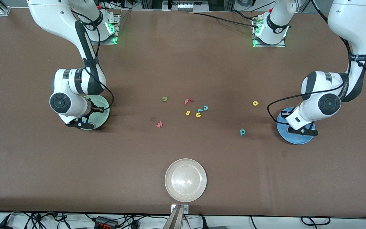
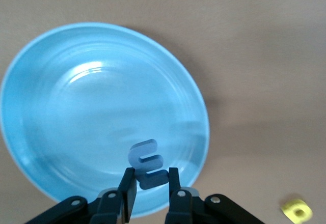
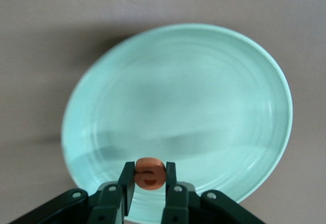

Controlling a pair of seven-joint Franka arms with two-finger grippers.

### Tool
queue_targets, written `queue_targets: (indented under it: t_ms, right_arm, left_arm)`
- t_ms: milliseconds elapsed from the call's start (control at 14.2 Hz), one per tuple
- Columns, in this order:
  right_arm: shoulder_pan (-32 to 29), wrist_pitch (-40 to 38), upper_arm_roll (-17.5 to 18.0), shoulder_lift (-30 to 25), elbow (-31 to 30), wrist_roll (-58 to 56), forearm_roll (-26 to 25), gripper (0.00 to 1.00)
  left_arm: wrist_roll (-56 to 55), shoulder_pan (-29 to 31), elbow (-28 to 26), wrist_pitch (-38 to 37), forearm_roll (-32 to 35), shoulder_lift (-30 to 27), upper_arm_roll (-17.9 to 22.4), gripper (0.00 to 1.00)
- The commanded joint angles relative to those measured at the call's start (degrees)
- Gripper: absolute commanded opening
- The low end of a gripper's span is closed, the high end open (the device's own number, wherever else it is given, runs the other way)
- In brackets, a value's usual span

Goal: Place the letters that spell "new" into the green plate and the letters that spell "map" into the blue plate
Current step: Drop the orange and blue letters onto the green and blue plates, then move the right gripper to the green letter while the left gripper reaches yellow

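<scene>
Right jaws: clamped on the small orange foam letter e (image 3: 148, 173), over the round pale mint-green plate (image 1: 104, 112) at the right arm's end of the brown worktop (image 1: 183, 63). Plate has nothing in it.

Mid-worktop:
- dark olive-green foam n (image 1: 164, 99), lying alone
- salmon-red foam w (image 1: 159, 124), nearer the front camera than the n
- loose cluster beside them, toward the left arm's end: red foam f (image 1: 188, 101), yellow foam s (image 1: 187, 113), yellow u-shaped letter (image 1: 198, 115), teal foam c (image 1: 206, 107)
- round cream-white plate (image 1: 185, 180), near the camera edge

Toward the left arm's end: teal foam p (image 1: 242, 132), and yellow foam a (image 1: 255, 103) farther from the camera; both off the plates.

Left jaws: clamped on the blue foam m (image 2: 146, 158), over the round bright blue plate (image 1: 297, 139), near its rim.
</scene>
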Motion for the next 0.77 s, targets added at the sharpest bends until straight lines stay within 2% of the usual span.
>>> queue_targets:
  t_ms: [0, 70, 281, 422, 492, 633, 703]
  right_arm:
    - [-0.5, 2.9, 0.2, 1.2, -0.8, -1.1, 0.3, 0.67]
    - [-0.3, 2.8, 0.1, 0.9, -0.5, -1.0, 0.5, 1.0]
    - [1.0, -2.7, 0.5, -3.3, 3.5, 0.0, 0.7, 1.0]
    - [5.4, -4.6, 0.6, -3.5, 7.0, 0.2, 1.1, 1.0]
    - [7.6, -4.0, 0.6, -3.3, 7.2, 0.4, 2.2, 1.0]
    - [12.3, -1.3, 0.6, -2.2, 7.1, 0.4, 8.4, 1.0]
    - [15.4, -1.0, 0.6, -1.7, 7.2, 1.5, 9.3, 1.0]
  left_arm:
    - [0.8, 1.0, 0.7, 0.4, 1.2, 1.1, -1.2, 1.0]
    - [1.3, 1.0, 1.0, -0.8, 1.2, 0.5, -1.5, 1.0]
    - [-2.6, 1.0, 0.7, -5.8, 0.5, -2.0, -5.0, 1.0]
    - [-7.5, 1.3, -2.0, -6.0, 0.2, -4.0, -7.6, 1.0]
    - [-8.1, 1.9, -4.3, -4.9, -1.3, -4.4, -8.7, 1.0]
    - [-10.2, 4.8, -8.7, -0.8, -5.6, -5.8, -11.4, 1.0]
    - [-11.6, 6.1, -10.0, 0.7, -6.1, -5.9, -11.6, 1.0]
